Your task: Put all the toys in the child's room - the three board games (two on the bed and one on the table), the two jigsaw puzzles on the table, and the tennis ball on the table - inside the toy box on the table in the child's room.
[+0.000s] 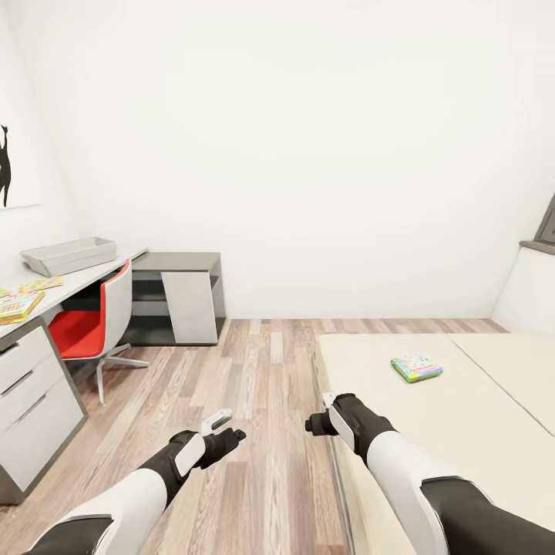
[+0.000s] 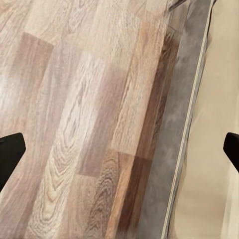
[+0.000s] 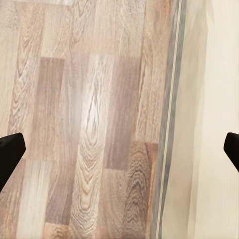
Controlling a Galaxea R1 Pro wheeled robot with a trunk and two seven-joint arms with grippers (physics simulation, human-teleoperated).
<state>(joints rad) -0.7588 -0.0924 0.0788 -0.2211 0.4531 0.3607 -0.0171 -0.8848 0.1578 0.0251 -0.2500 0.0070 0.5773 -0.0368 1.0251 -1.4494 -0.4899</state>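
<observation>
Pale grey toy box sits at upper left on the table, awaiting toys. Lower centre, the left gripper and right gripper hover empty over the floor, jaws spread wide. At right, one board game lies on the bed, probably next.

Bed: cream mattress on dark grey base, at right on the wood plank floor. One small blue game box lies flat on the mattress, near its foot end. Table: pale top along left wall, joined to lower dark-grey cabinet. On the top: grey toy box at far end; puzzle nearer; colourful game box nearest. Red chair stands on the floor at the table.
</observation>
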